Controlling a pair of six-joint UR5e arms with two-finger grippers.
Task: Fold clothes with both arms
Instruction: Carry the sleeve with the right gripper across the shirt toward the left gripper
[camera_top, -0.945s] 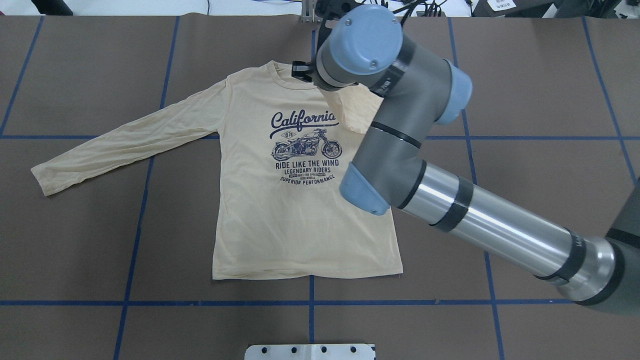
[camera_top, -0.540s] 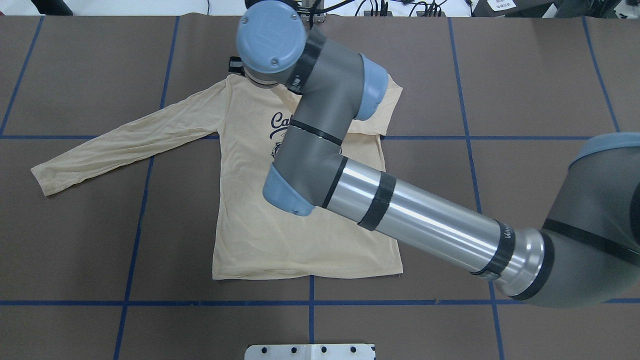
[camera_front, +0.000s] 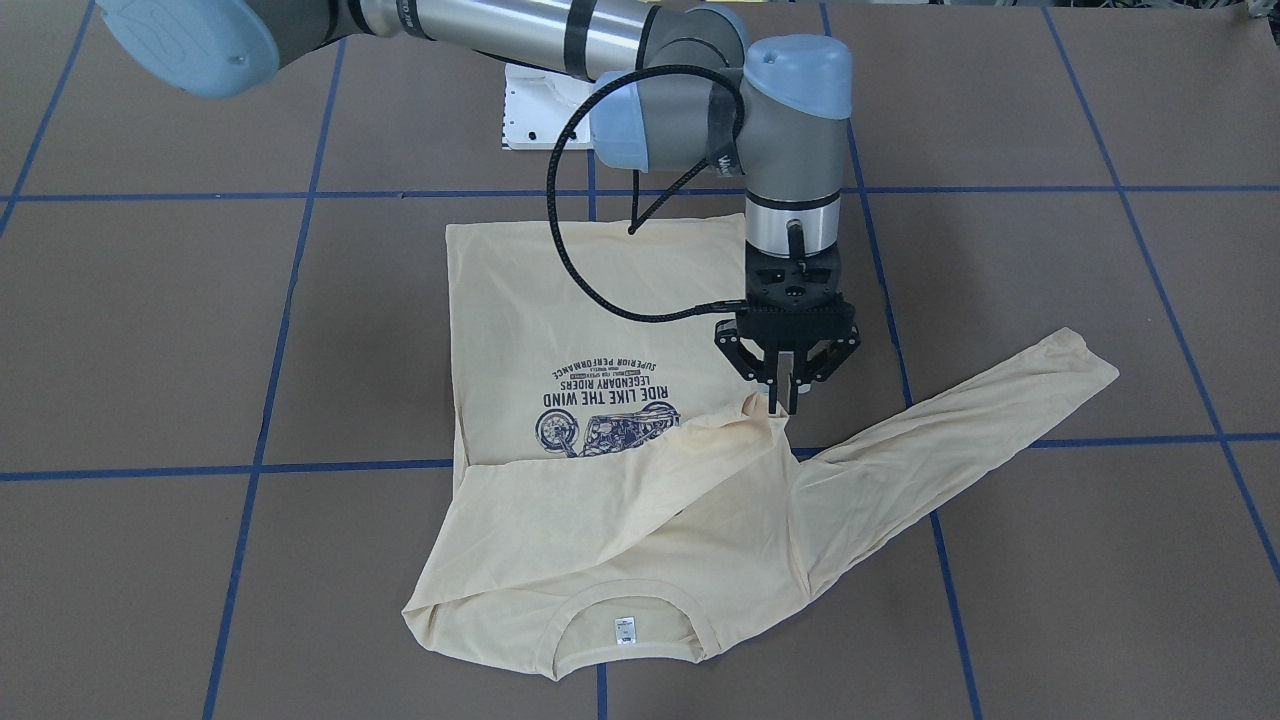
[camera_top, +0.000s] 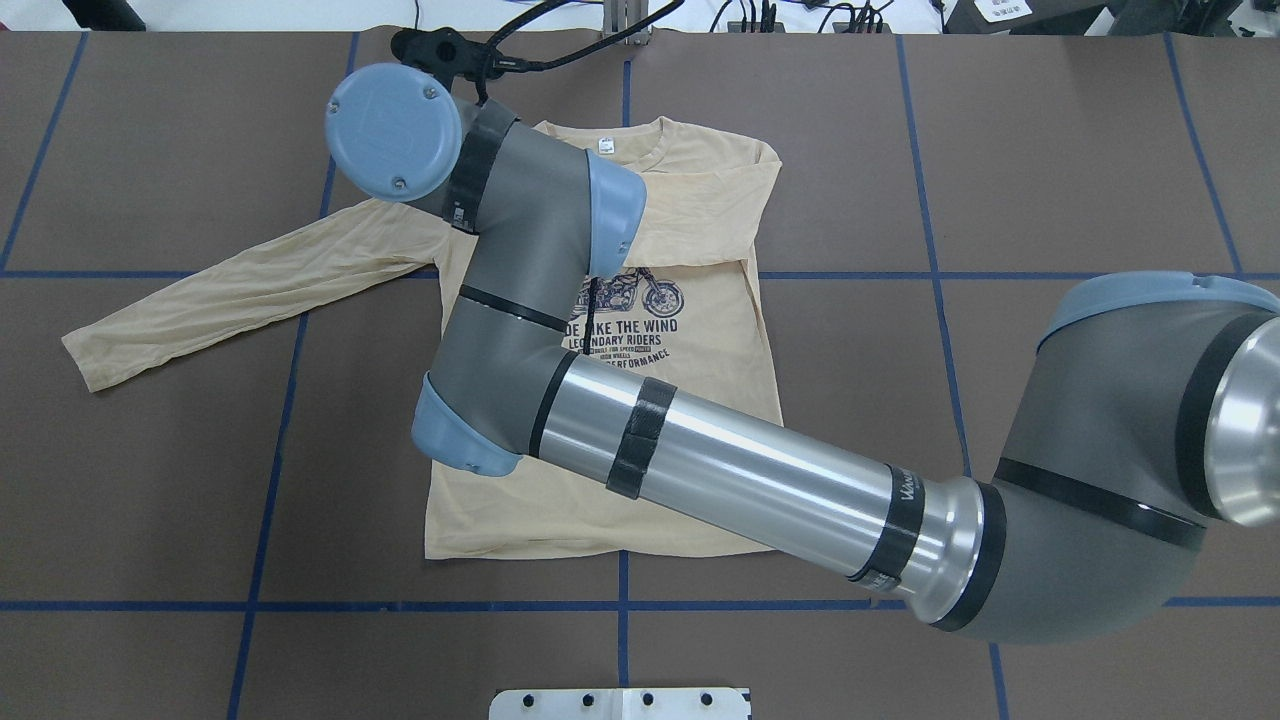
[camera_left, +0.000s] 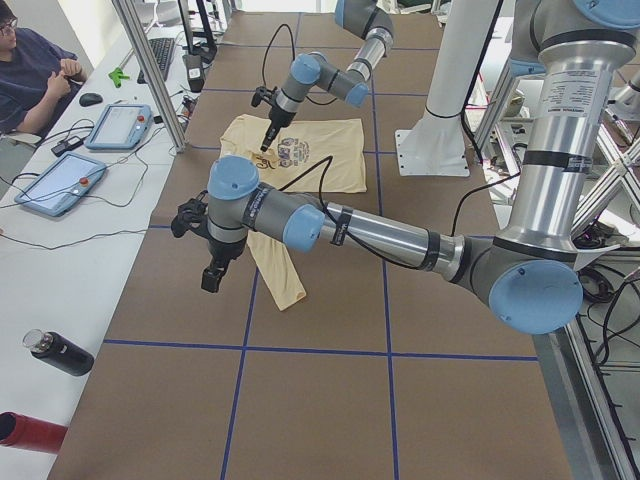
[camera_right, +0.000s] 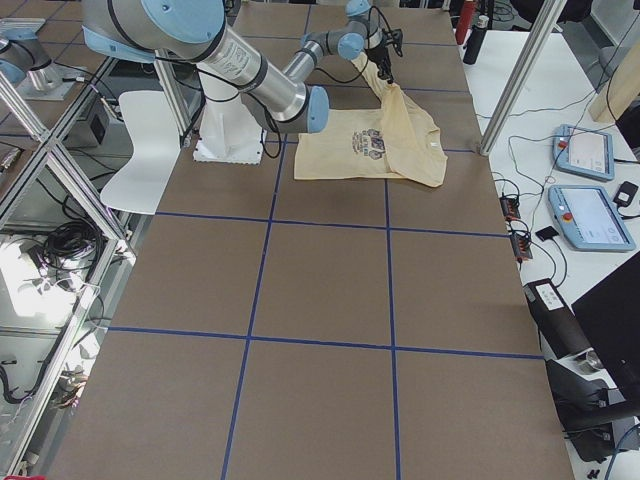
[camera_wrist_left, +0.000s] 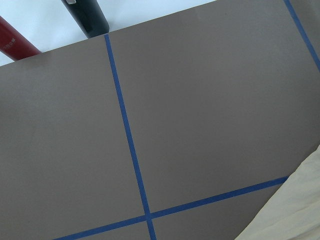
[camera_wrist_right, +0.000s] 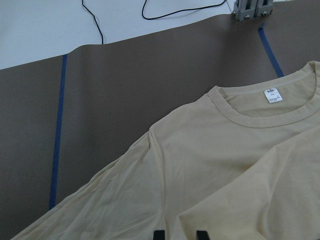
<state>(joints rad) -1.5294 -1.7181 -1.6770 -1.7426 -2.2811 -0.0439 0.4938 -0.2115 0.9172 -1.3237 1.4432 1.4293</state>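
The cream shirt lies flat, print up, collar and neck label on the far side from the robot. My right gripper is shut on the end of the shirt's right sleeve, held low over the chest near the left shoulder. The sleeve covers the word "California". In the overhead view the wrist hides that gripper. The left sleeve lies stretched out. My left gripper hangs near that sleeve's end; I cannot tell if it is open. Its wrist view shows mostly table and a cream edge.
Brown table with blue tape lines. White base plate at the robot's edge. A black bottle and a red one lie on the white bench beside the table. Tablets and an operator are further along.
My right arm has swung toward the shirt's left side, dragging the right sleeve across the upper chest. The sleeve now covers the "California" lettering. The left sleeve has not moved.
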